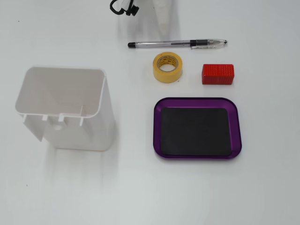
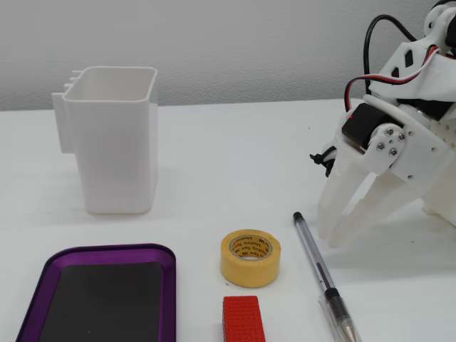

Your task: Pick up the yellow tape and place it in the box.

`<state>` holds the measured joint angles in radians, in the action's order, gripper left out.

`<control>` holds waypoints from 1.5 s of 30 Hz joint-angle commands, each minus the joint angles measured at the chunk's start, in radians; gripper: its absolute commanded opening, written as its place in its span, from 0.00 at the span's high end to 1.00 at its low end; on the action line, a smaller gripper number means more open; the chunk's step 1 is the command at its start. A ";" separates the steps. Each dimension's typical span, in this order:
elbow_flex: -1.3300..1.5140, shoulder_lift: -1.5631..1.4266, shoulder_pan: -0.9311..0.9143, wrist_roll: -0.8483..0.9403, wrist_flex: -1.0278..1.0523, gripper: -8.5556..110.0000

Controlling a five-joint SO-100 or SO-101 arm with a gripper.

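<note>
The yellow tape [image 1: 162, 75] lies flat on the white table, just above the purple tray's top left corner in the fixed view from above. The box [image 1: 157, 126] is a tall white open-topped container. In the low fixed view the yellow tape [image 2: 248, 271] sits right of the box [image 2: 107, 249]. My white gripper [image 2: 330, 235] stands at the right, tips down near the table, shut on nothing, a short way right of and behind the tape. Only its fingers [image 1: 164, 28] show at the top edge from above.
A clear pen [image 1: 178, 44] lies between the gripper and the tape, running close under the fingertips [image 2: 317, 260]. A red block [image 1: 218, 74] sits right of the tape. The tall white open-topped container [image 1: 79, 126] stands at the left.
</note>
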<state>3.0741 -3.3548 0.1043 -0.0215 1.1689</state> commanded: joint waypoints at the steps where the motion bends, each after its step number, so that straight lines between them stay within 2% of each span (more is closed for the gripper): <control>1: 0.008 -0.084 -0.005 -0.002 -0.018 0.93; 12: 0.003 -0.084 -0.009 0.006 -0.055 0.93; 16: -0.003 -0.084 -0.100 0.172 -0.156 0.93; 21: -0.187 -0.025 -0.215 0.324 -0.227 0.92; 25: -0.357 0.183 -0.221 0.337 -0.173 0.88; 31: -0.661 0.676 -0.213 0.331 -0.112 0.82; 37: -0.950 1.100 -0.095 0.336 0.015 0.80; 45: -1.048 1.351 0.011 0.333 0.018 0.80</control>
<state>2.0693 -2.0433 0.0936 0.3114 1.1858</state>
